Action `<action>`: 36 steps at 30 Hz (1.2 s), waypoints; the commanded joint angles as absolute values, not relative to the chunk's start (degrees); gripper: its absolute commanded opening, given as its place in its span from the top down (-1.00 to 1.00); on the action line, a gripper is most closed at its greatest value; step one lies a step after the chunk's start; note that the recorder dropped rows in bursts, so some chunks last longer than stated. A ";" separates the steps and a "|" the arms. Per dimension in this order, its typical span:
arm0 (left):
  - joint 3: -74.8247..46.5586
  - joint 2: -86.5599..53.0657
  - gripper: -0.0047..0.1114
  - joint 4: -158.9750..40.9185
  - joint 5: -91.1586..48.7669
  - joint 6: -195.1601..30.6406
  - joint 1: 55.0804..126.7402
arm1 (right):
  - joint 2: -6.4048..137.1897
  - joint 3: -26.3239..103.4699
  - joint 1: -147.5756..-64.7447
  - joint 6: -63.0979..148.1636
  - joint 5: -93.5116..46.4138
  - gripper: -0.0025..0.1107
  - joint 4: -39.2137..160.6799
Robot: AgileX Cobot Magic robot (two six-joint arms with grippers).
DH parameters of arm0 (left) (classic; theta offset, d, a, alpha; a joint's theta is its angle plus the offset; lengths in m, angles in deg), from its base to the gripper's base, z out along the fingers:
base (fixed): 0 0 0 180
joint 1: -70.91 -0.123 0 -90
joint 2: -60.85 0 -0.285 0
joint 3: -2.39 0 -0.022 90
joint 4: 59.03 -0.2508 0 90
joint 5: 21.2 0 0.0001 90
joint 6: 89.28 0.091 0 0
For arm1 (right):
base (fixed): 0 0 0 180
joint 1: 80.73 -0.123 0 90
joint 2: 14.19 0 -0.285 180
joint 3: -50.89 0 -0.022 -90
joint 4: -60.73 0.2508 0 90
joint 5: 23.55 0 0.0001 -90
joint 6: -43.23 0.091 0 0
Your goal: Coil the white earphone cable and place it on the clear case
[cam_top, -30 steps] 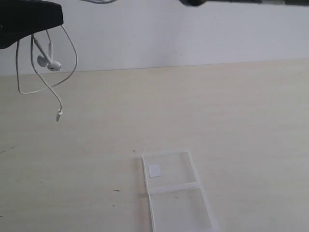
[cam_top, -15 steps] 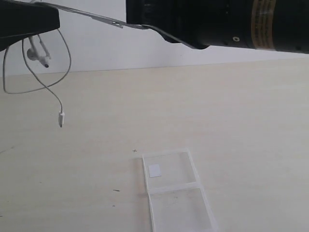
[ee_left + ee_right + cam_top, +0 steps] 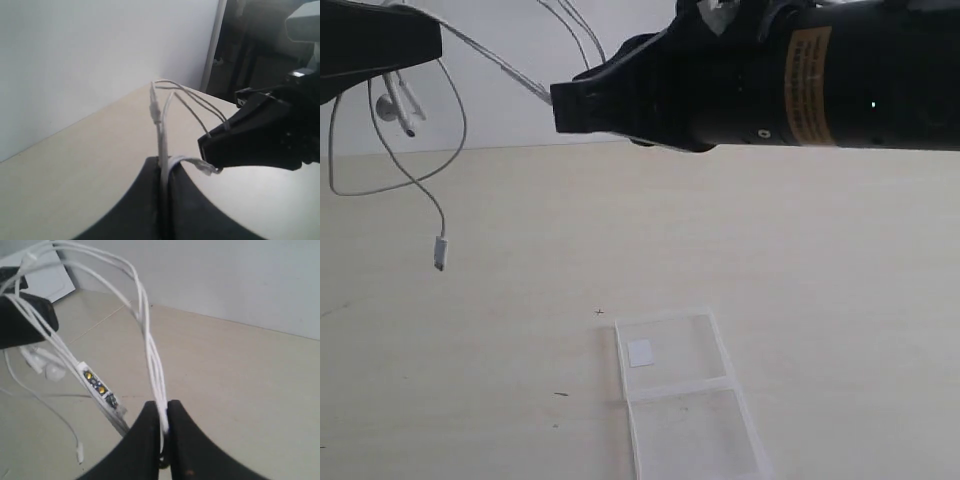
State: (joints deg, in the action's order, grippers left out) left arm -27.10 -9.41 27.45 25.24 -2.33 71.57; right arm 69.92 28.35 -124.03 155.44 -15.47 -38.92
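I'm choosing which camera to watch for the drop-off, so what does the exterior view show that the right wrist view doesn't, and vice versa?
Only the exterior view shows the clear case lying flat on the table, plus the right arm's long black body. Only the right wrist view shows the inline remote and the right jaws shut on bunched strands of the white earphone cable. Both show that cable, its earbuds, its dangling plug and the left jaws holding it.

cable (image 3: 505, 68) strung overhead, table (image 3: 840, 260) open around case (image 3: 685, 395)
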 commanded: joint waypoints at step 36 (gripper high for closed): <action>-27.35 -8.95 0.92 19.09 17.45 -9.02 71.38 | 68.92 28.05 -123.95 143.58 -21.15 -0.31 -39.21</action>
